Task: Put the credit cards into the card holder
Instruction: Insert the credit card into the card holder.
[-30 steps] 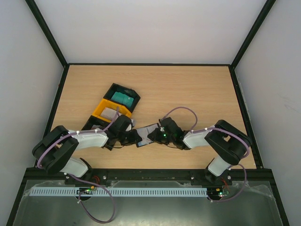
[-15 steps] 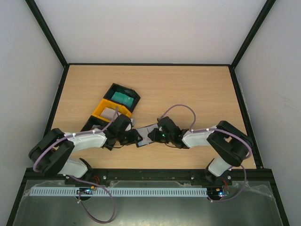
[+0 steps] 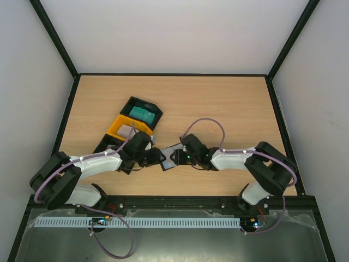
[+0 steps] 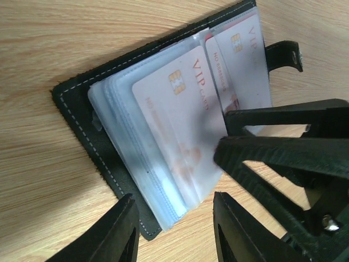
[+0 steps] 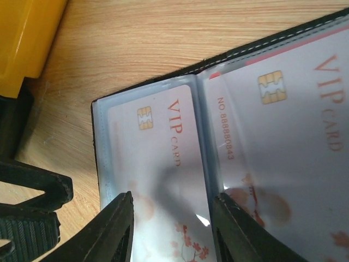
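Observation:
The black card holder (image 4: 76,103) lies open on the table, its clear sleeves fanned out. Two white-and-red VIP credit cards (image 4: 174,114) (image 4: 245,60) sit in the sleeves on either side of the fold. My left gripper (image 4: 174,229) is open, its fingers either side of the sleeves' near corner without pinching it. My right gripper (image 5: 172,229) is open just above the left-hand card (image 5: 163,158). From above, both grippers (image 3: 156,158) (image 3: 177,156) meet over the holder (image 3: 169,162). A teal card (image 3: 143,113) and a whitish one (image 3: 128,130) lie in trays.
A row of open trays runs diagonally at the left: black tray (image 3: 150,103), yellow tray (image 3: 115,129), another black one (image 3: 104,144) beside my left arm. The yellow tray's corner (image 5: 27,38) is close to the holder. The clasp strap (image 4: 283,54) sticks out from the holder's far side.
Both grippers have opened from a near-shut grip on the holder. The right gripper has crept a little to the left over the holder.

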